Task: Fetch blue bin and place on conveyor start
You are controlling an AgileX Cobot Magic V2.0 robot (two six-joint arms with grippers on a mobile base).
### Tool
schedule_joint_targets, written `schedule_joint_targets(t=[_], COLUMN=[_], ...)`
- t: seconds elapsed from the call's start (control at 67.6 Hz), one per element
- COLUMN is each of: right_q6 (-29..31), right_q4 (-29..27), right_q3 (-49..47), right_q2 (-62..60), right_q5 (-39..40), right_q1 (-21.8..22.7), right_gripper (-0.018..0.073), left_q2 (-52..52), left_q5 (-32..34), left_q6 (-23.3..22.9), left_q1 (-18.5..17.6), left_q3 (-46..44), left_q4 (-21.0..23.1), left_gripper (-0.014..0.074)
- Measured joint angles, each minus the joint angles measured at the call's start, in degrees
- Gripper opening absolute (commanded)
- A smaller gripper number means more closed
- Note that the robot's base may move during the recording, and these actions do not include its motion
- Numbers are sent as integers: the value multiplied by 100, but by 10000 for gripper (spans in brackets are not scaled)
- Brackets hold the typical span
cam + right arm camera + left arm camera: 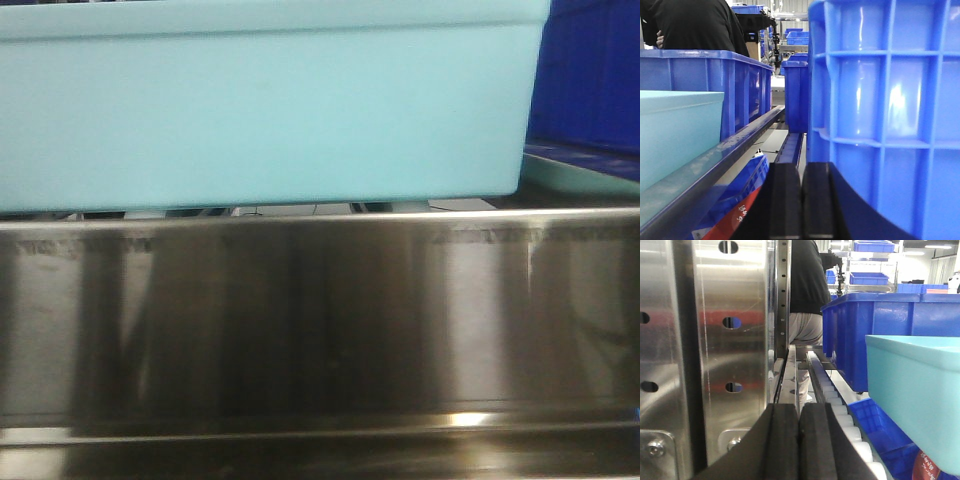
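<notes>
The blue bin [260,110], a pale turquoise smooth tub, fills the top of the front view, resting on a rack just behind a steel front panel [320,330]. It shows at the right in the left wrist view [915,400] and at the left in the right wrist view [677,135]. My left gripper [799,440] is shut with nothing in it, left of the bin beside the white rollers [835,400]. My right gripper [802,200] is shut and empty, right of the bin, close to a dark blue ribbed crate [885,115]. The conveyor start is out of view.
Dark blue crates [880,335] stand behind the bin on the rack. A steel upright with holes [715,340] is close on the left. A person in a black top [805,285] stands beyond the rack. More blue crates lie below [740,195].
</notes>
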State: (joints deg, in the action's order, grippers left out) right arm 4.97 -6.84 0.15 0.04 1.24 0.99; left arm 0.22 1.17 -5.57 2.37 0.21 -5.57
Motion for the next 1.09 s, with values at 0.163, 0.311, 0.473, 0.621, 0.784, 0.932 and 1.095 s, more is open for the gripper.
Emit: schedule_joint_targets(t=[0.163, 0.311, 0.473, 0.621, 0.784, 0.932, 1.095], right_q6=[0, 0, 0, 0, 0, 0, 0], right_q4=[0, 0, 0, 0, 0, 0, 0], right_q3=[0, 0, 0, 0, 0, 0, -24], right_q2=[0, 0, 0, 0, 0, 0, -4], right_q5=[0, 0, 0, 0, 32, 152, 205], right_q1=[0, 0, 0, 0, 0, 0, 0], right_gripper=[-162, -162, -162, -162, -162, -162, -162], left_q2=[0, 0, 0, 0, 0, 0, -10], left_q5=[0, 0, 0, 0, 77, 510, 436], left_q6=[0, 0, 0, 0, 0, 0, 0], left_q1=[0, 0, 0, 0, 0, 0, 0], left_q3=[0, 0, 0, 0, 0, 0, -292], left_q4=[0, 0, 0, 0, 0, 10, 10], left_gripper=[-111, -111, -111, -111, -111, -111, -104])
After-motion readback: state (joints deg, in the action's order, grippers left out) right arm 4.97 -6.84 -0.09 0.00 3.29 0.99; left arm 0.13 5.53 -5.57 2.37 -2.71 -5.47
